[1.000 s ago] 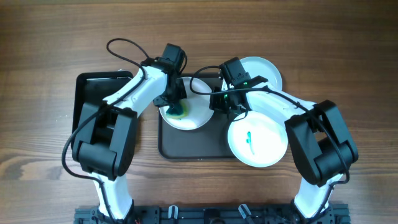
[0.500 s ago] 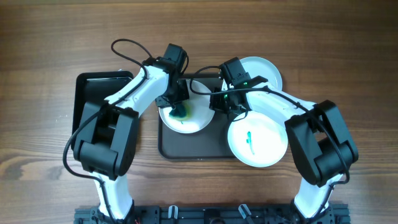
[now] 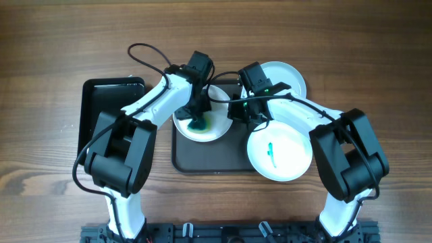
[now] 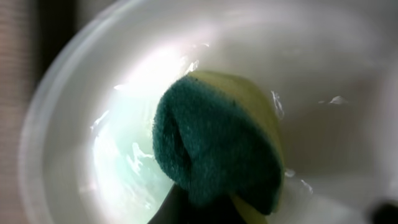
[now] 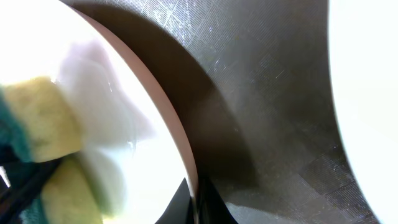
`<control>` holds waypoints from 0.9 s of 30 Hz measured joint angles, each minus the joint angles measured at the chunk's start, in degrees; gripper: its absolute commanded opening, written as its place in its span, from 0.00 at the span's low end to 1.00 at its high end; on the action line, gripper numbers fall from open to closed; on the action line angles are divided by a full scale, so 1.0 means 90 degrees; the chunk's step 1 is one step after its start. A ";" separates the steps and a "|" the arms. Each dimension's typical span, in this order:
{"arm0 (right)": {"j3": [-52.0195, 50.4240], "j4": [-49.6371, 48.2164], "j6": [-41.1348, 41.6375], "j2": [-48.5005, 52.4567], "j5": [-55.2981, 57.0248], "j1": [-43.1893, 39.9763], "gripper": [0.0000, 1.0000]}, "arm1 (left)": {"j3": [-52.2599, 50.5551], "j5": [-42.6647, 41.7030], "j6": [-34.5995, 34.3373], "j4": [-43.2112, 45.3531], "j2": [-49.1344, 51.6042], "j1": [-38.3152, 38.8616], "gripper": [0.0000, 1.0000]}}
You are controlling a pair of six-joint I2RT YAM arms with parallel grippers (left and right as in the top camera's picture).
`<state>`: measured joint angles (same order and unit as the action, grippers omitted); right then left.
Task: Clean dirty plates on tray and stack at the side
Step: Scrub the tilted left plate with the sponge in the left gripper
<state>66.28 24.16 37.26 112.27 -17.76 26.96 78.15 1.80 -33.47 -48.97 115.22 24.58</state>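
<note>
Overhead view, entry: wiping step in hand. Left claw (image 3: 195, 119) closed on a green-and-yellow sponge (image 4: 214, 143), pressed to the centre plate (image 3: 214, 127), which sat on the tray (image 3: 202, 158) with teal residue smeared wet around the sponge. Right claw (image 3: 236, 113) appeared clamped on that plate's right rim, steadying it. Second plate (image 3: 287, 162), teal streak (image 3: 271, 152) unwiped, overlapped the tray's right edge; third plate (image 3: 290, 75) lay beyond it. I judged the next move called for more scrubbing until the plate showed white, then lifting it aside.

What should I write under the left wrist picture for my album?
A green-and-yellow sponge pressed onto the wet, shiny white plate.
</note>
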 measured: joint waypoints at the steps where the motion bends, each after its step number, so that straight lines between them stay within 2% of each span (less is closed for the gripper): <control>1: 0.0000 -0.0002 0.0002 0.0000 -0.0002 0.0000 0.05 | 0.0002 0.0330 -0.0170 -0.0240 -0.0005 0.0000 0.04; 5: 0.0000 -0.0005 0.0000 0.0000 -0.0005 0.0002 0.04 | 0.0002 0.0622 -0.0406 -0.0457 -0.0005 0.0000 0.04; 7: -0.0002 0.0002 0.0002 0.0002 0.0007 0.0000 0.04 | -0.0027 -0.0100 0.0194 -0.0172 -0.0005 -0.0102 0.04; 9: -0.0002 0.0012 0.0002 -0.0002 0.0036 -0.0063 0.04 | -0.0107 -0.1438 0.1093 0.0474 -0.0010 -0.0294 0.04; 12: 0.0000 0.0010 0.0007 -0.0002 0.0051 -0.0068 0.04 | -0.0155 -0.2113 0.1494 0.1263 0.0044 -0.0197 0.04; 15: 0.0000 -0.0005 0.0029 -0.0005 0.0051 -0.0066 0.04 | -0.0158 -0.1314 0.1260 0.1328 0.0044 -0.0112 0.04; 19: 0.0000 -0.0029 0.0029 -0.0002 0.0051 -0.0061 0.04 | -0.0078 0.0415 0.0265 0.0865 0.0027 0.0032 0.04; 22: -0.0002 -0.0068 0.0027 0.0002 0.0049 -0.0015 0.04 | -0.0046 0.0814 -0.0172 0.0476 0.0024 0.0036 0.04; 23: -0.0002 -0.0063 0.0027 0.0002 0.0049 -0.0010 0.04 | -0.0044 0.0656 -0.0100 0.0396 0.0024 0.0029 0.04; 24: -0.0002 -0.0041 0.0024 0.0002 0.0051 -0.0017 0.04 | -0.0041 0.0024 0.0369 0.0325 0.0000 -0.0092 0.04; 25: -0.0002 -0.0034 0.0022 0.0002 0.0051 -0.0019 0.05 | -0.0041 -0.0185 0.0517 0.0296 0.0000 -0.0121 0.04; 27: -0.0002 -0.0005 0.0000 0.0002 -0.0022 -0.0075 0.04 | -0.0051 -0.1977 0.1625 -0.0056 0.0007 -0.0141 0.04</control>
<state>66.26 24.12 37.26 112.29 -17.96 26.28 77.69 -15.99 -18.85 -49.47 115.28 23.31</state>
